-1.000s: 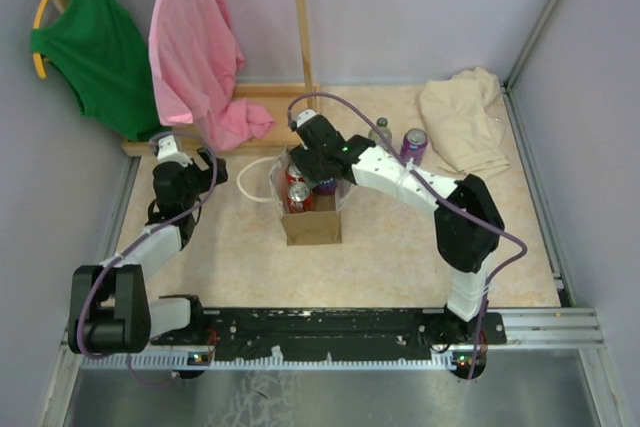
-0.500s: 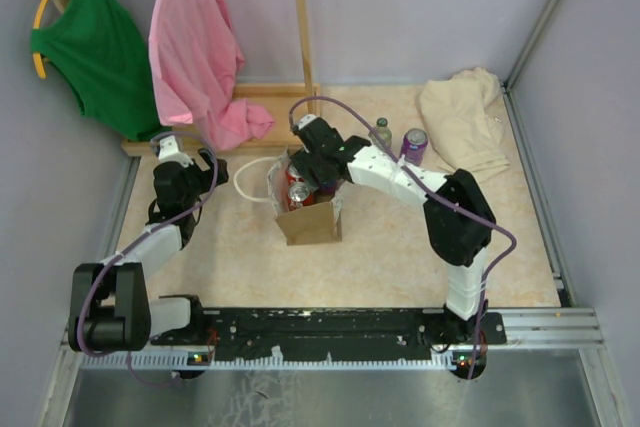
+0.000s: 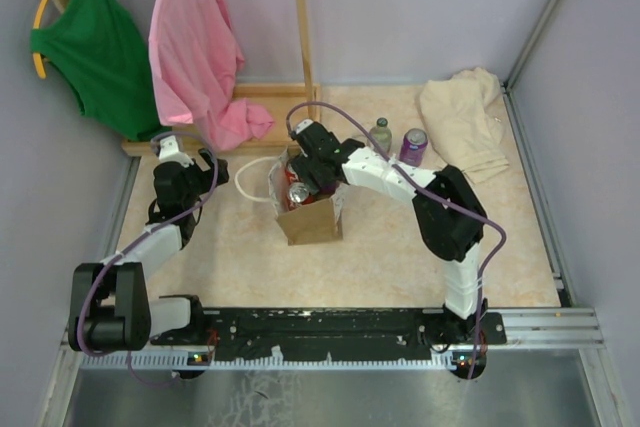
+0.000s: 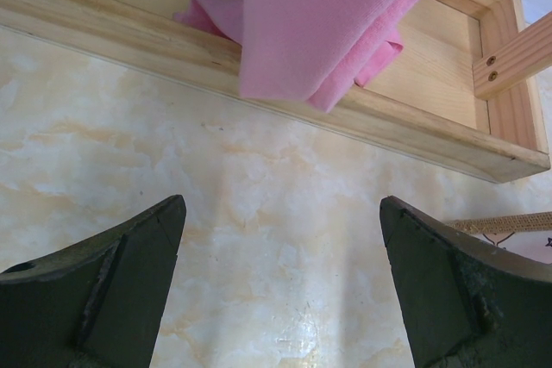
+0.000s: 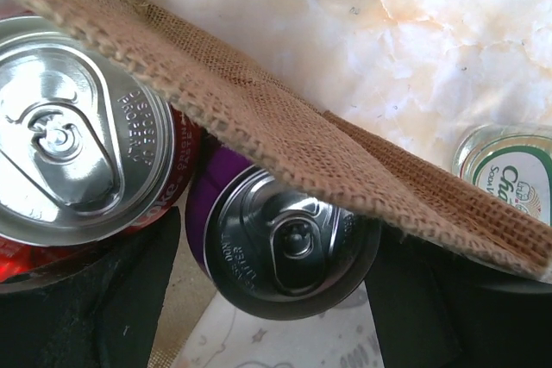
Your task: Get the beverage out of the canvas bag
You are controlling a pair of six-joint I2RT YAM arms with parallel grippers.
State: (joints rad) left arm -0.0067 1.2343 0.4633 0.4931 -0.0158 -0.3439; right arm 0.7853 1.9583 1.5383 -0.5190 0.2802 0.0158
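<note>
Your right fingers (image 5: pixel 112 299) have slid deeper into the boxy coarse-weave tan canvas bag (image 3: pixel 312 219), spread wide astride the round silver-topped purple can (image 5: pixel 289 243); your left fingers (image 4: pixel 112 282) gape wide.

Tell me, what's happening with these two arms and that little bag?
The right gripper is down in the small tan canvas bag with white handles, its jaws open on either side of a purple drink can that stands beside a red drink can. Nothing is lifted out yet. The left gripper hangs open above the marbled table, holding nothing.
</note>
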